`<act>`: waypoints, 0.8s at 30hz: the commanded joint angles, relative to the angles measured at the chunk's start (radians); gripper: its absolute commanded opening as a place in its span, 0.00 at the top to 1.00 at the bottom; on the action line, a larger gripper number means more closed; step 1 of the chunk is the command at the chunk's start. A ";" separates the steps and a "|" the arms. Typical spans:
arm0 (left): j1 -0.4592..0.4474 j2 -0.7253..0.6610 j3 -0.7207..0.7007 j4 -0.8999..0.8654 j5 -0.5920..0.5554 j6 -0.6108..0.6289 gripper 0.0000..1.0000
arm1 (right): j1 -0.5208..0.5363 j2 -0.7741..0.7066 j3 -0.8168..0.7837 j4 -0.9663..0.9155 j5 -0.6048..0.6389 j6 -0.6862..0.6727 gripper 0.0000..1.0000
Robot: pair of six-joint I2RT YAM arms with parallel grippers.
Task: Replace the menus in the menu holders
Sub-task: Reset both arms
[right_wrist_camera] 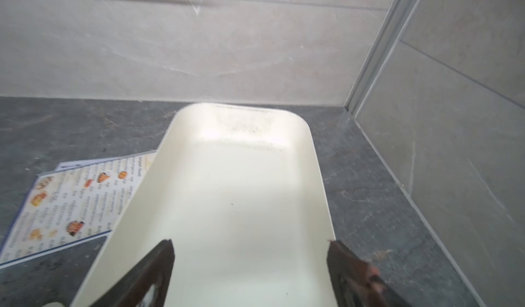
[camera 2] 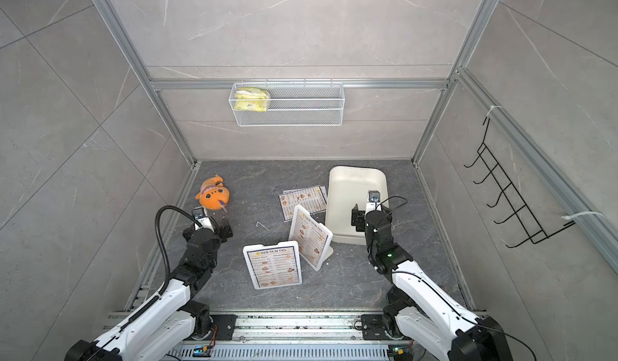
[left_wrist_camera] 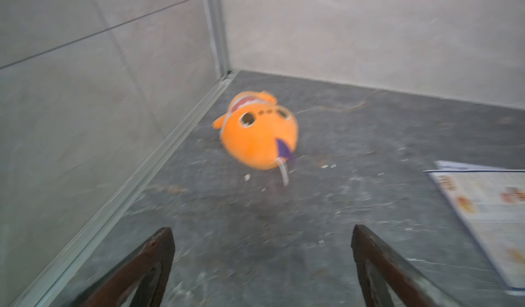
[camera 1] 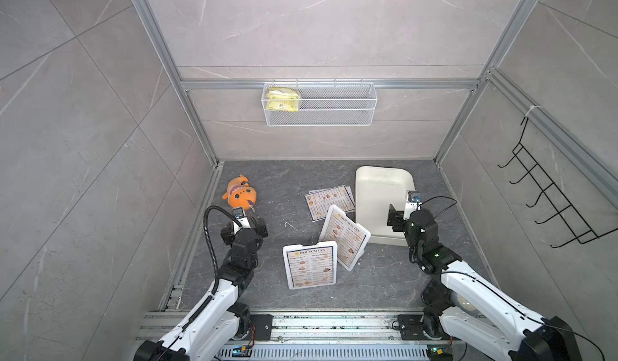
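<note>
Left hand (left_wrist_camera: 261,228) and right hand (right_wrist_camera: 250,241) nearest, both spread open, empty. Right hovers over cream-white plastic tray (camera 1: 374,189). On dark grey worktop (camera 1: 277,182), near white plastic menu holder (camera 1: 309,265): long axis near-to-far, "DIM SUM INN" heading at far end. Second white holder (camera 1: 346,239) skewed, heading toward tray. Loose printed paper menus (camera 1: 329,202) flat just beside tray, long axis crosswise. Orange plush toy (camera 1: 240,194) far left.

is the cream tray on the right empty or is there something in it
Empty. In the right wrist view the tray shows a bare cream floor with only faint specks; both top views show nothing in it.
</note>
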 commanded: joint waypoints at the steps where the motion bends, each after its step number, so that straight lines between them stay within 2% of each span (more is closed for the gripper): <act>1: 0.014 -0.002 0.005 0.075 -0.081 0.054 0.00 | -0.020 0.075 -0.086 0.203 -0.030 0.002 0.08; 3: 0.014 0.009 -0.020 0.096 -0.035 0.089 0.00 | -0.027 0.093 -0.108 0.241 -0.026 -0.033 0.06; 7: 0.018 0.123 -0.099 0.289 -0.064 0.102 0.00 | -0.046 0.134 -0.162 0.314 -0.021 -0.034 0.01; 9: 0.022 0.153 -0.071 0.266 0.008 0.117 0.00 | -0.051 0.172 -0.193 0.363 -0.020 -0.033 0.01; 10: 0.024 0.185 -0.073 0.317 -0.006 0.112 0.00 | -0.056 0.193 -0.204 0.414 0.004 -0.033 0.01; 12: 0.032 0.254 -0.086 0.446 -0.004 0.135 0.00 | -0.063 0.192 -0.223 0.464 -0.043 -0.057 0.00; 13: 0.037 0.280 -0.081 0.481 0.021 0.152 0.00 | -0.069 0.215 -0.237 0.539 -0.050 -0.072 0.00; 16: 0.066 0.392 -0.048 0.573 0.097 0.176 0.00 | -0.080 0.296 -0.183 0.540 -0.034 -0.109 0.00; 19: 0.095 0.441 0.032 0.464 0.202 0.204 0.00 | -0.101 0.358 -0.174 0.611 -0.052 -0.142 0.01; 21: 0.106 0.437 0.033 0.462 0.203 0.194 0.00 | -0.135 0.410 -0.200 0.707 -0.095 -0.129 0.01; 23: 0.137 0.409 0.007 0.474 0.258 0.178 0.00 | -0.162 0.464 -0.214 0.794 -0.128 -0.117 0.01; 24: 0.152 0.396 -0.004 0.477 0.302 0.178 0.00 | -0.173 0.458 -0.209 0.761 -0.142 -0.103 0.01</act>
